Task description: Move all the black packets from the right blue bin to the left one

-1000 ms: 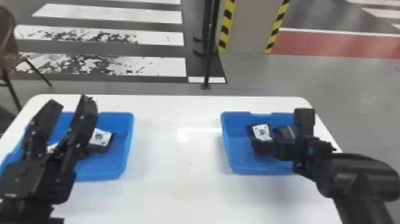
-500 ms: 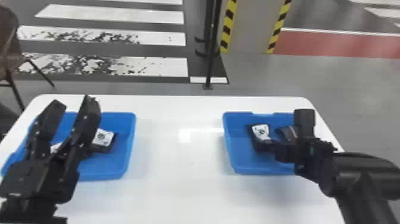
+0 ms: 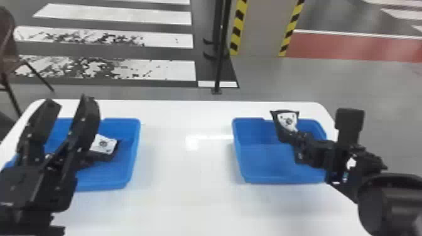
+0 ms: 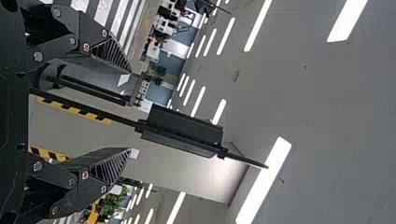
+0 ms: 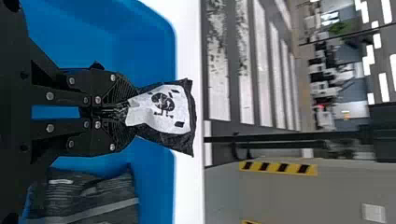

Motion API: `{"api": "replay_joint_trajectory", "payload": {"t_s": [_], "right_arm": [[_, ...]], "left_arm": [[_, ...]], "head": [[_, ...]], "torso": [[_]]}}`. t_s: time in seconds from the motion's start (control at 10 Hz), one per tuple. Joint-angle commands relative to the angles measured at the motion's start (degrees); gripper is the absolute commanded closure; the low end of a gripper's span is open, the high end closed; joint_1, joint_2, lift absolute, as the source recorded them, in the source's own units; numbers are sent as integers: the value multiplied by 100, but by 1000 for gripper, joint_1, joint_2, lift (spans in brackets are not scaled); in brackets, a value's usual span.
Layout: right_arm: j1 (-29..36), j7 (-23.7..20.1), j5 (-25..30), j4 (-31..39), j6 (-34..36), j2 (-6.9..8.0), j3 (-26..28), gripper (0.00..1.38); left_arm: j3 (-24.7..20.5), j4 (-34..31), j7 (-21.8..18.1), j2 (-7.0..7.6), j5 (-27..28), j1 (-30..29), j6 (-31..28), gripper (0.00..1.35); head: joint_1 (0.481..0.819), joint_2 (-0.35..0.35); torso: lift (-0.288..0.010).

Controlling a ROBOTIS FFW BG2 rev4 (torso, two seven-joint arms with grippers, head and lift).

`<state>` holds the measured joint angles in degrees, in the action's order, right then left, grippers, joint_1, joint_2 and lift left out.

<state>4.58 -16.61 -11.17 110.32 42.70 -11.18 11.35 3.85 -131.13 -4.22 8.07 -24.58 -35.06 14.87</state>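
Note:
Over the right blue bin [image 3: 251,163], my right gripper [image 3: 296,135] holds a black packet with a white label [image 3: 287,120]. In the right wrist view, my right gripper [image 5: 123,112] is shut on one end of that packet [image 5: 163,109], whose other end spreads out beyond the fingertips. Another black packet [image 5: 88,198] lies in the bin beside it. My left gripper [image 3: 70,103] stands open above the left blue bin [image 3: 133,150], where a packet with a white label [image 3: 105,144] lies, partly hidden by the fingers. The left wrist view has my left gripper [image 4: 130,111] with its fingers wide apart.
Both bins rest on a white table [image 3: 185,175] with a wide gap between them. Behind the table's far edge stand a thin black post [image 3: 219,56] and a pillar with yellow-black stripes [image 3: 260,31]. A chair [image 3: 9,53] is at the far left.
The right gripper has lifted the labelled packet up from inside the right bin, toward the bin's far edge. The left arm has stayed about where it was.

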Motion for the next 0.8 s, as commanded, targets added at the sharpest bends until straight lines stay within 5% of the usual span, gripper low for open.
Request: {"api": "replay_joint_trajectory", "payload": {"t_s": [0.0, 0.3, 0.7], "right_arm": [[146, -308, -391, 126, -1275, 20, 42, 1084], [-290, -1564, -1088, -774, -3145, -103, -347, 1082], [-557, -2320, -1945, -479, -3103, -209, -1501, 1082]], "left_arm": [[4, 0, 0, -7, -10, 5, 4, 492], [49, -197, -97, 19, 13, 174, -432, 461], [-396, -872, -483, -69, -32, 300, -2358, 440]], "head": [[695, -122], [656, -74], [616, 12]], "torso": [[-140], [-140], [-140]]}}
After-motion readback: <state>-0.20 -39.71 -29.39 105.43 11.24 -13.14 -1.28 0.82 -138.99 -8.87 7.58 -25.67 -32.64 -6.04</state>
